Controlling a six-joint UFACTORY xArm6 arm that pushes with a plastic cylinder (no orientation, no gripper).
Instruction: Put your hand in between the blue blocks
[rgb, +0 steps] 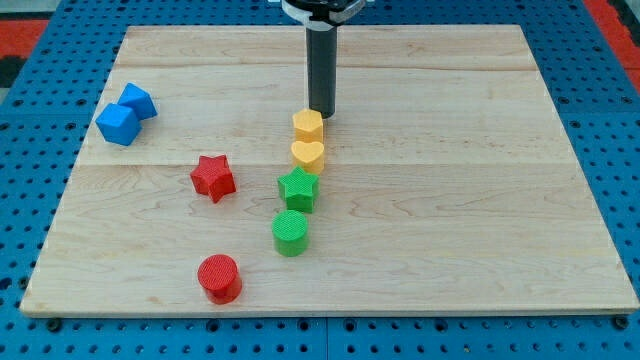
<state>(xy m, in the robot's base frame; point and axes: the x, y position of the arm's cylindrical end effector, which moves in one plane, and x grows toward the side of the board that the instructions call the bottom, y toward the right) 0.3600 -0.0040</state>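
Blue blocks far left of tool tip

My tip rests on the wooden worktop, just at 12 o'clock of the yellow hexagon block, touching or nearly so. From that block a column runs toward 6 o'clock: yellow heart block, green star block, green cylinder block. The two blue blocks sit touching each other far off at 9 o'clock of the tip. The red star block and red cylinder block lie toward 7 o'clock.
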